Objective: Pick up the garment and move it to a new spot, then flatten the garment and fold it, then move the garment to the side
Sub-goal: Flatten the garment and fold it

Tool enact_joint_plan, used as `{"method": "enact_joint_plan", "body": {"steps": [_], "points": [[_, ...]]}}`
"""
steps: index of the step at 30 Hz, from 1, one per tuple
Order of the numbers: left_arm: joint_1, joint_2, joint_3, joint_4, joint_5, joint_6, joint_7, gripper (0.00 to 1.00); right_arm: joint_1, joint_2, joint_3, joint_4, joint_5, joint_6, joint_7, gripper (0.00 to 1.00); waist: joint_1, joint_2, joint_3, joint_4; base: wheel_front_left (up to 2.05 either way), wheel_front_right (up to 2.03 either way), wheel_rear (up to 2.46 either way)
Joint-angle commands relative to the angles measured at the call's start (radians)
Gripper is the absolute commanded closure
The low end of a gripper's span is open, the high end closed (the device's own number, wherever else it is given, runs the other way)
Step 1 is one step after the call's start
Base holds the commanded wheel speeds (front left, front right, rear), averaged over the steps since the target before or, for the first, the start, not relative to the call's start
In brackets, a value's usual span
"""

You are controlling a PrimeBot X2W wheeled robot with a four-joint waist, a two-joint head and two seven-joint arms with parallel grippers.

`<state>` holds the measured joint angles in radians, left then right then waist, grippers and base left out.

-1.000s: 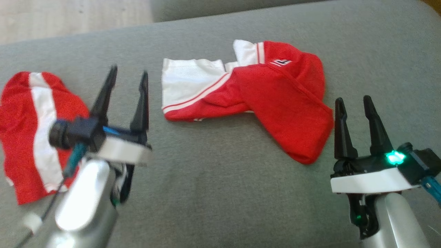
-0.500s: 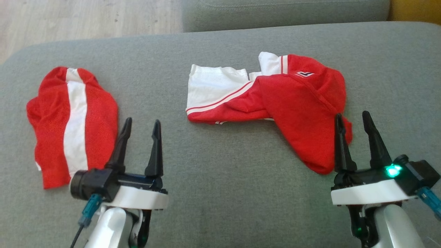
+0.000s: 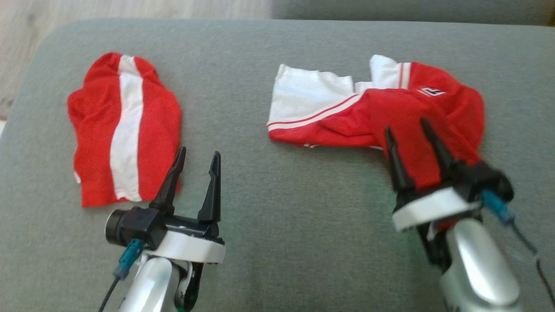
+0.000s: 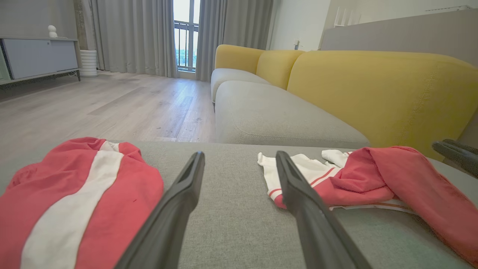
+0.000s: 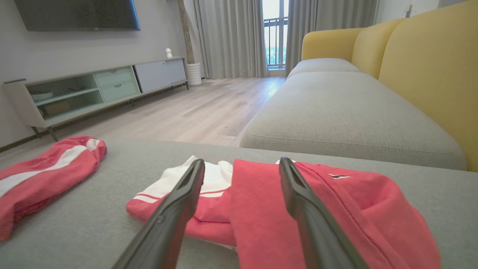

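A wide grey fabric seat cushion (image 3: 277, 260) spreads across the foreground. Beyond it lies a pale wood plank floor (image 4: 112, 101). A long sofa with mustard-yellow backrests (image 4: 373, 86) and grey seats runs toward a tall daylit window (image 4: 185, 33) with a railing outside, framed by floor-length grey curtains (image 4: 127, 33). A low pale media cabinet (image 5: 97, 89) stands beneath a dark wall-mounted screen (image 5: 74, 14).

Grey upholstered cushion (image 3: 277, 225) forms the foreground surface. Beyond it stands a grey sofa seat (image 5: 347, 112) with a yellow backrest (image 5: 429, 67) at right, and wood-plank floor (image 5: 194, 108) at left. Far wall: grey curtains (image 5: 231, 37) flank a window (image 5: 275, 37); a low media cabinet (image 5: 93, 89) sits beneath a dark television (image 5: 74, 15).
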<state>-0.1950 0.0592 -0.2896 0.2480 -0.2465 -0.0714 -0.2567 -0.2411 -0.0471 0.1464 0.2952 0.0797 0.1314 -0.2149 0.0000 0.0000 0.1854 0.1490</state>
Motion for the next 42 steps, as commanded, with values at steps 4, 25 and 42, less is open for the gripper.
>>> {"method": "enact_joint_plan", "body": {"steps": [4, 25, 42], "points": [[-0.044, -0.004, 0.032, -0.015, 0.007, -0.010, -0.005, 0.00, -0.143, -0.003, -0.061, 0.078, -0.092, -0.001, 0.046, 0.00, 0.0000, 0.0000, 0.026, 0.045, 0.00, 0.00, 0.00], [-0.067, -0.009, -0.005, 0.004, -0.021, -0.002, -0.005, 0.00, -0.318, -0.003, -0.179, 0.359, -0.205, -0.001, 0.124, 1.00, 0.0000, 0.0000, 0.048, 0.045, 0.00, 0.00, 0.00], [-0.013, -0.009, 0.047, 0.001, -0.020, 0.004, -0.005, 0.00, -0.171, -0.003, 0.068, 0.176, -0.030, -0.001, -0.008, 1.00, 0.0000, 0.0000, -0.069, -0.077, 0.00, 0.00, 0.00]]}}
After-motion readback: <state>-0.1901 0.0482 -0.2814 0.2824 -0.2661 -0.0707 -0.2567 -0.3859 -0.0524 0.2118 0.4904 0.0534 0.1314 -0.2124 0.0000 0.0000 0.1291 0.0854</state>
